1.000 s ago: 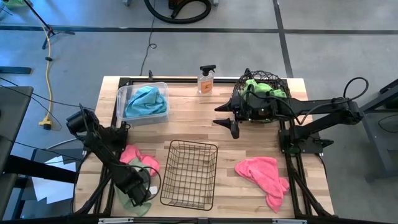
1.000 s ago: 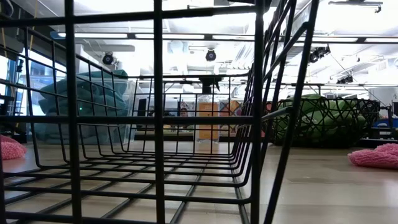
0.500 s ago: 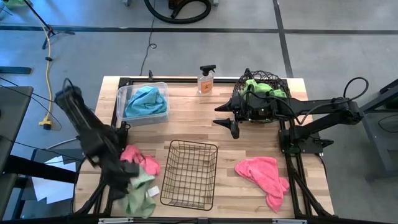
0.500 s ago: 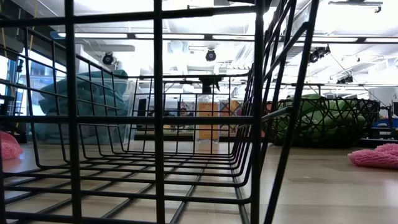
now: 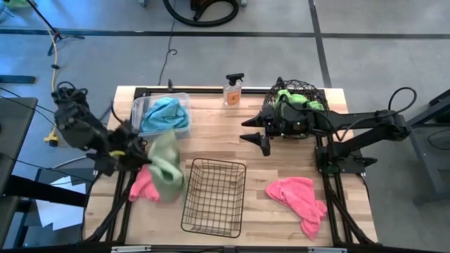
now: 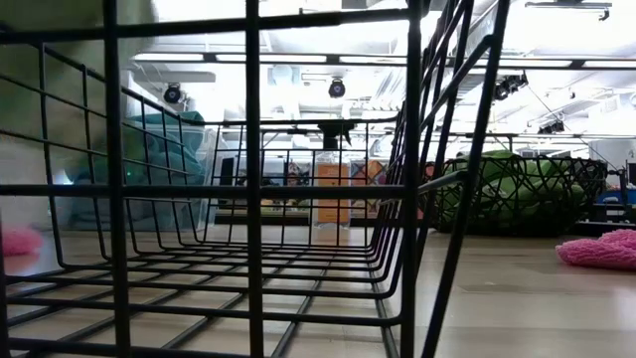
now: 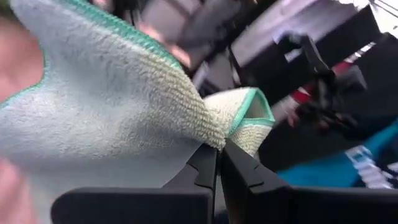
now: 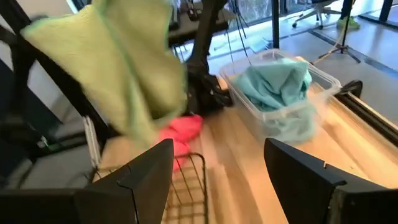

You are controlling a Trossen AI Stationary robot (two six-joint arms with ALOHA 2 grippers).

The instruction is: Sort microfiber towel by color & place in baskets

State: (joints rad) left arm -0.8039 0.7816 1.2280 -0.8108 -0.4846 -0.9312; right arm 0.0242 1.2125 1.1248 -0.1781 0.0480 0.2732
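Towel (image 5: 166, 163), lime green, is pinched by one hem in your left gripper (image 7: 219, 155), fingers clamped flat on the fold, cloth hanging in the air over the left side of the table between the clear bin (image 5: 139, 112) and the black wire basket (image 5: 214, 196). A pink towel (image 5: 143, 185) lies under it on the wood, partly covered in the high view. The clear bin holds a teal towel (image 5: 163, 112); the wire basket in the middle looks empty. The orange spray bottle (image 5: 233, 90) stands at the far edge, not part of the job. The round dark basket (image 5: 295, 105) on the right already holds green cloth, so that's your target. Carry high enough that the dangling corner clears the wire basket's rim and the bottle, and don't release until the bulk hangs inside the round basket. Right gripper (image 5: 261, 133) hovers just beside that basket, fingers spread, holding nothing; it sits close to your path, so watch for a clash. A second pink towel (image 5: 299, 198) lies front right.
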